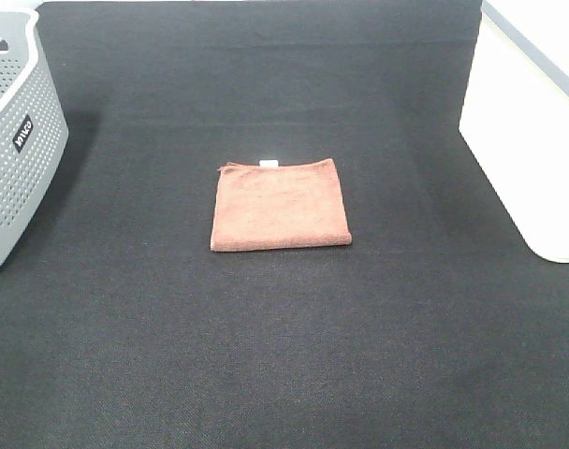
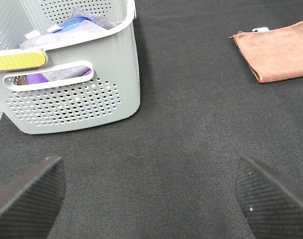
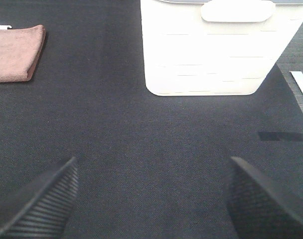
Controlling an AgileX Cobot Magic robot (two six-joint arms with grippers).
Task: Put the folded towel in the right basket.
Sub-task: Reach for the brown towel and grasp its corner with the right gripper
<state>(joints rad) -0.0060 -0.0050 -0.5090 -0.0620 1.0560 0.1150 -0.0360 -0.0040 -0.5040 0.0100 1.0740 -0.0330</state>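
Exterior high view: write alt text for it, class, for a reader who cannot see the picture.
A folded brown towel lies flat in the middle of a black cloth surface, with a small white tag at its far edge. A grey perforated basket stands at the left edge and a white basket at the right; no arm shows.

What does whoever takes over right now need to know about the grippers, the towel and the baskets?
Left gripper: open, empty, over the black mat near the grey basket, which holds clothes.
Right gripper: open, empty, facing the white right basket.
Folded towel: flat on the mat, mid-table between the baskets, nothing touching it.
Done: nothing yet.
Left: grasp the towel, carry it right, release it in the white basket.
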